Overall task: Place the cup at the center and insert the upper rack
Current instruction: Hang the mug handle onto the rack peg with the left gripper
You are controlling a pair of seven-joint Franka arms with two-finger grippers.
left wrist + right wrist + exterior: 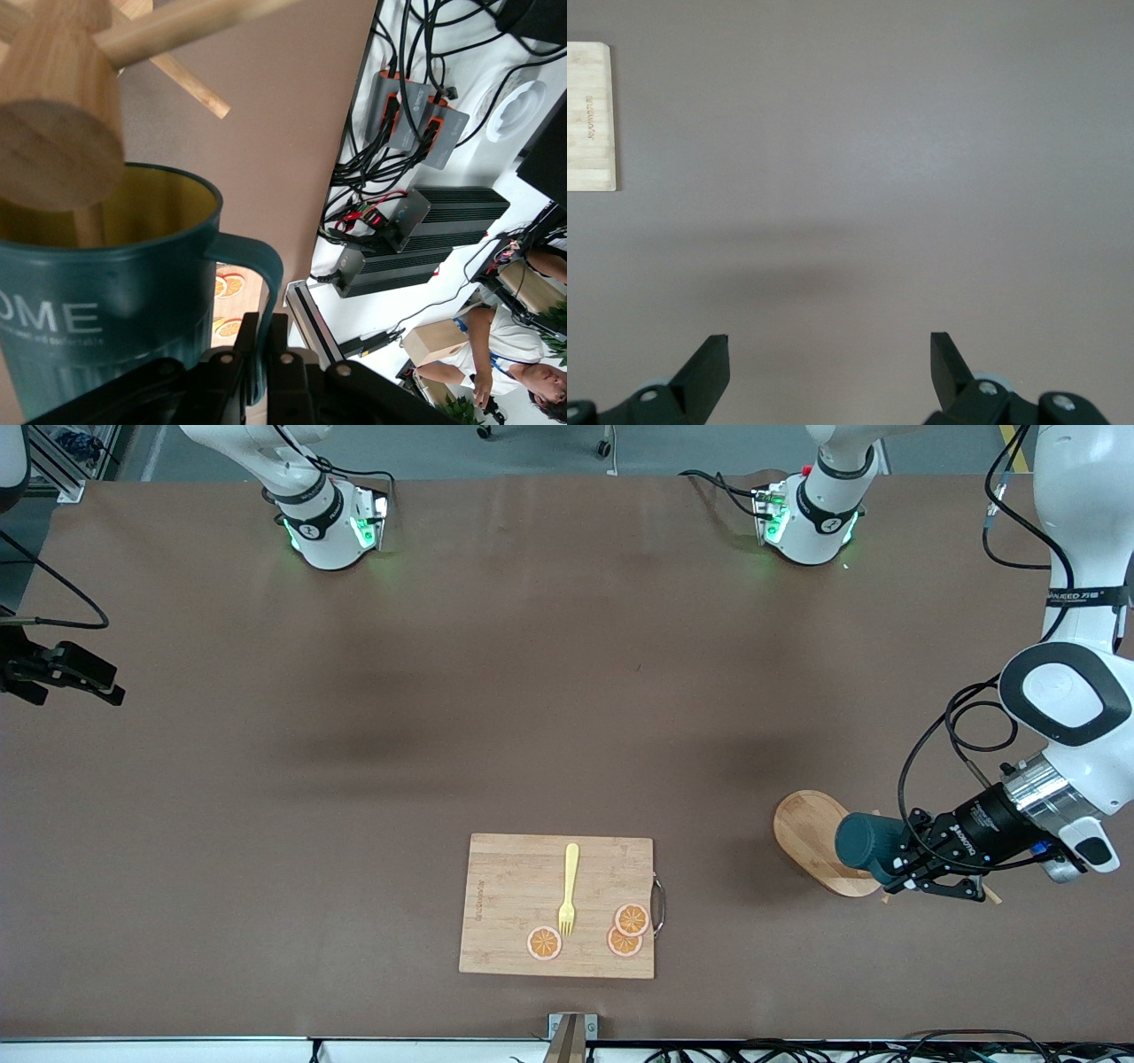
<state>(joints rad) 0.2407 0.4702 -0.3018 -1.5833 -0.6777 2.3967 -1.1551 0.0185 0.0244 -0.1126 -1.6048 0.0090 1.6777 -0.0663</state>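
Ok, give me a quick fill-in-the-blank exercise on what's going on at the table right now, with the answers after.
1. The left gripper is shut on the handle of the ____, held over the mug tree's base.
2. The right gripper waits with its fingers ____ over bare table.
3. The yellow fork lies on the ____.
4. The number of orange slices near the fork is ____.

Missing words: cup; open; cutting board; three

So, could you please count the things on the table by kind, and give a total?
Cup: 1
Upper rack: 1
Cutting board: 1
Fork: 1
Orange slices: 3
Total: 7
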